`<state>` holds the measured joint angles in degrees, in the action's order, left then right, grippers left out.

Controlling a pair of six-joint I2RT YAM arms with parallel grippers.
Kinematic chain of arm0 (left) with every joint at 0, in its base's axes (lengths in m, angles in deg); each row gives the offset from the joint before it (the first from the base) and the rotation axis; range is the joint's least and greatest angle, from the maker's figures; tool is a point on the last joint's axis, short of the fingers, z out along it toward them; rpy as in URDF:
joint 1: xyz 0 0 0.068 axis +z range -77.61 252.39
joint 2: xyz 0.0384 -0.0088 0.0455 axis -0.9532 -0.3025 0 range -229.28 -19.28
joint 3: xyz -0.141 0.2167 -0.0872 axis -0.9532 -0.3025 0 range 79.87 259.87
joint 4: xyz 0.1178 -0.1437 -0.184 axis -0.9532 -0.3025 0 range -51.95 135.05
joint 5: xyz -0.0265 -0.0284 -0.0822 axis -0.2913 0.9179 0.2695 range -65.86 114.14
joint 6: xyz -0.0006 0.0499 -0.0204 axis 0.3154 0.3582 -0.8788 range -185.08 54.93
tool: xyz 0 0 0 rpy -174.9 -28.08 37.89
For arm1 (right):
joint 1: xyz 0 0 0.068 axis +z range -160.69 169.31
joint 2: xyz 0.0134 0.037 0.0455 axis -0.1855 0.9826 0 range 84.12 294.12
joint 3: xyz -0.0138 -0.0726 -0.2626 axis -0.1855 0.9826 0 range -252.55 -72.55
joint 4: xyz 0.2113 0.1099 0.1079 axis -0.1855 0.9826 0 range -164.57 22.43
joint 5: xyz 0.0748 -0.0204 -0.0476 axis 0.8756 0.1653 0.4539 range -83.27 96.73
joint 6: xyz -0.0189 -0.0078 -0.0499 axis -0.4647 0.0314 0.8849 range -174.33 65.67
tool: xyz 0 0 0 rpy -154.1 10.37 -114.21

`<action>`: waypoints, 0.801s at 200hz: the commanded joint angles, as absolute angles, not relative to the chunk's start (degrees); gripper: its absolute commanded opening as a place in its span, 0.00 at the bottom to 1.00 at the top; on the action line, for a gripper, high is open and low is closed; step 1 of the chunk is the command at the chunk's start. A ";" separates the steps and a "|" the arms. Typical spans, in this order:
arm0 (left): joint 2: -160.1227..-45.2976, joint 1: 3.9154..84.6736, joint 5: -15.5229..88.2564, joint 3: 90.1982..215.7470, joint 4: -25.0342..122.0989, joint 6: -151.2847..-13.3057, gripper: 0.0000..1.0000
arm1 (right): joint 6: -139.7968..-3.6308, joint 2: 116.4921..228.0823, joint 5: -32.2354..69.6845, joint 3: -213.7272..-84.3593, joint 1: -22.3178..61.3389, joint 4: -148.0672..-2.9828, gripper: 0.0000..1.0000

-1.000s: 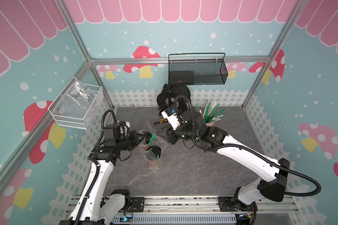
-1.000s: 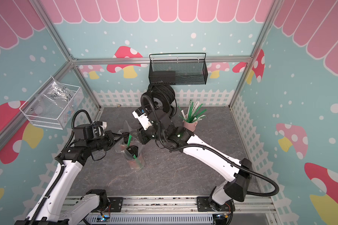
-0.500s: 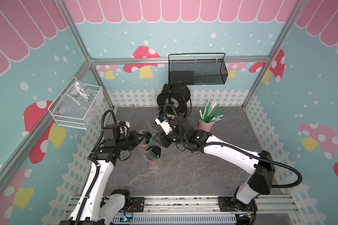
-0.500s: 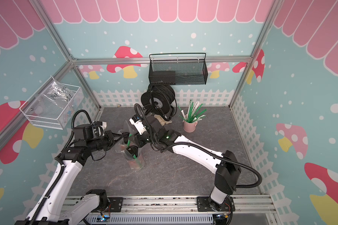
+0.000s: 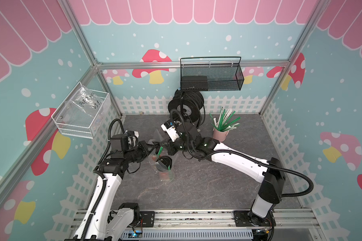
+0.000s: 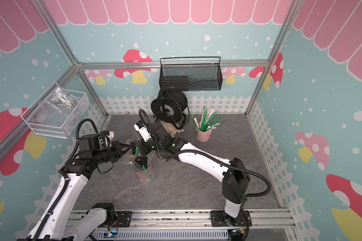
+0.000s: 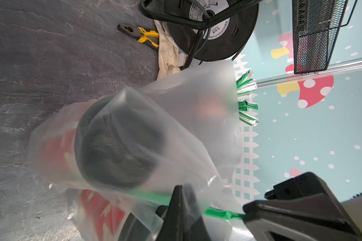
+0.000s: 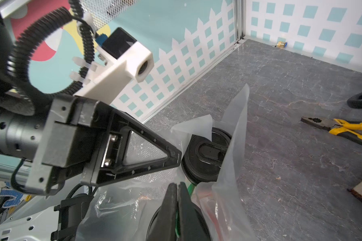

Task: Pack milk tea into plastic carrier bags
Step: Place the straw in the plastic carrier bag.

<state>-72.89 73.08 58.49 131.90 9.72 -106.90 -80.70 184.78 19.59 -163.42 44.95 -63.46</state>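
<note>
We find the left gripper point(image 7: 182, 188) pinched tight on the film at the mouth of the plastic carrier bag point(image 7: 196, 94). The right gripper point(image 8: 177, 185) is closed too, its 2 fingers point(image 8: 170, 200) meeting on the bare end of a green straw point(image 7: 219, 213) that sticks out of that mouth (whether a fold of film is caught there as well, we cannot tell). The bag stands on the table point(image 5: 217, 183), left of centre, midway between near and far. Inside it the 2 milk tea cups point(image 8: 207, 154) stand upright, side by side. The near cup point(image 5: 164, 161) shows its black lid in both top views, while the far cup point(image 5: 154, 158) is mostly hidden under the 2 pincers, only a patch of red showing.

The coming move, we judge, turns on this: both pincers meet just above the far cup, the left one reaching in from the left and the right one from the right. The cups' long axes run straight down from them. The straw slants down from the right pincer into the bag. If that straw is to be seated, the push should follow its slant. If the bag is to be lifted, the near cup lies off to the near side of the grip and may tip the bag that way.
</note>
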 commanded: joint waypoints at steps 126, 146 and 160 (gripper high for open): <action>-69.99 73.54 58.23 130.32 9.43 -107.92 0.00 | -78.70 195.72 14.48 -175.05 47.69 -52.41 0.12; -69.49 73.56 58.41 130.06 9.39 -108.09 0.04 | -78.81 196.28 16.13 -175.03 47.80 -52.50 0.18; -69.16 73.58 58.41 129.88 9.26 -108.18 0.07 | -78.98 195.98 16.49 -174.78 47.91 -52.94 0.19</action>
<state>-70.26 73.39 58.25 130.87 9.30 -107.40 -78.60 195.10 14.98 -175.68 47.22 -52.68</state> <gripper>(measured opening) 0.057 0.184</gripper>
